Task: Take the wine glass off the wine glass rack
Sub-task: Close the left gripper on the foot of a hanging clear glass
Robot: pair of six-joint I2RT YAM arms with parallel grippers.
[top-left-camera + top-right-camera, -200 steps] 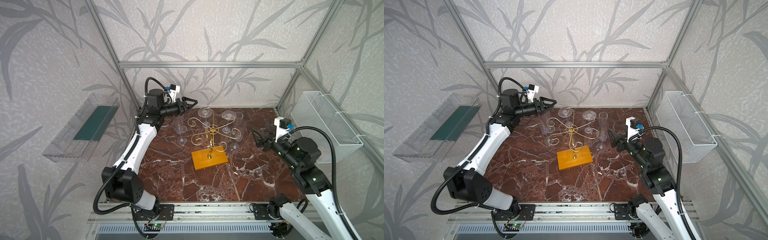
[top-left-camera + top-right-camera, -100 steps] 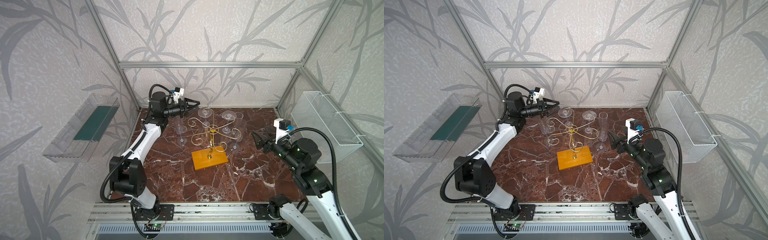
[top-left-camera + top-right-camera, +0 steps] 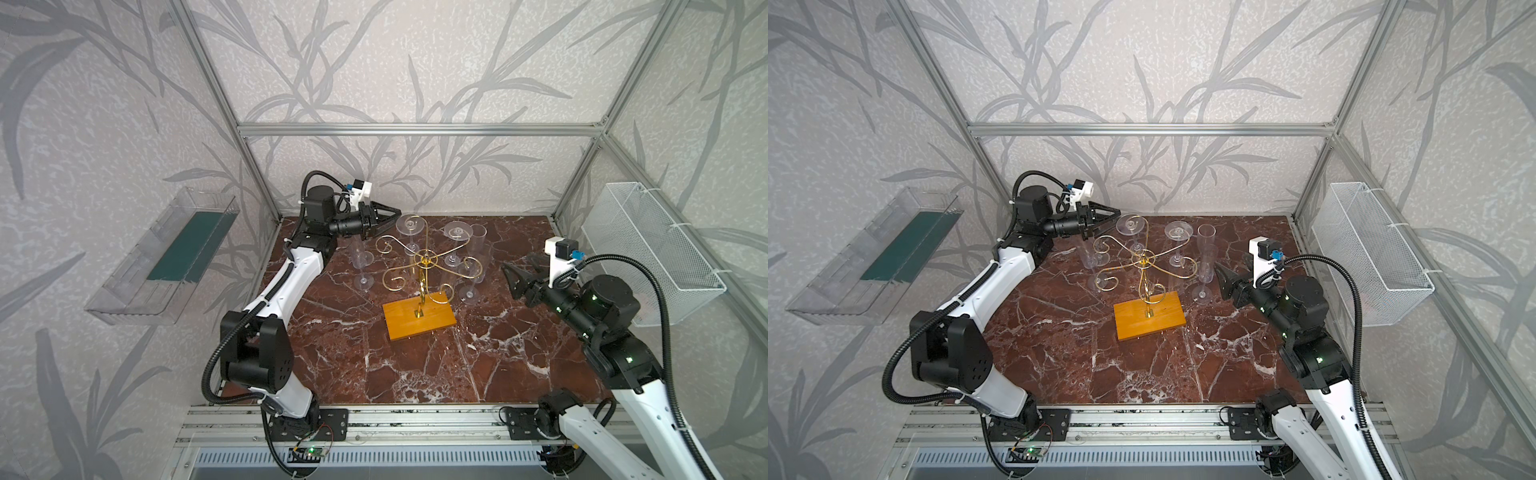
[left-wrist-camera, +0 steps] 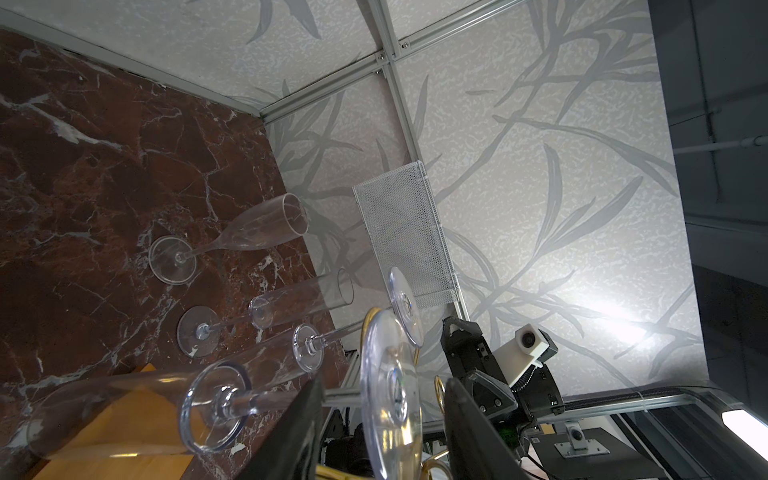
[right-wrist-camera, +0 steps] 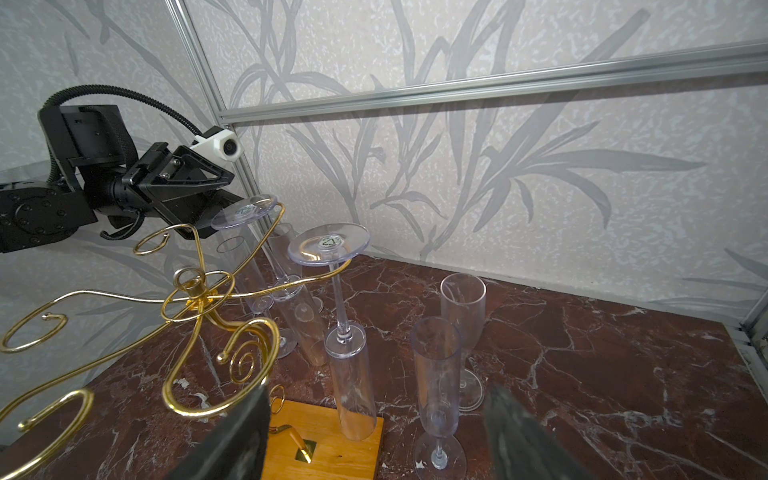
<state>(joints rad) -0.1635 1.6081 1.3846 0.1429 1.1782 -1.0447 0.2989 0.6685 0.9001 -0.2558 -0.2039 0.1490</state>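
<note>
A gold wine glass rack (image 3: 403,322) stands mid-desk (image 3: 415,374), toward the far edge. A clear wine glass (image 3: 410,227) hangs upside down from a far arm. The left gripper (image 3: 395,222), fingers spread, straddles that glass's foot without visibly touching it. The right gripper (image 3: 517,262) hovers spread and empty near the right edge.
</note>
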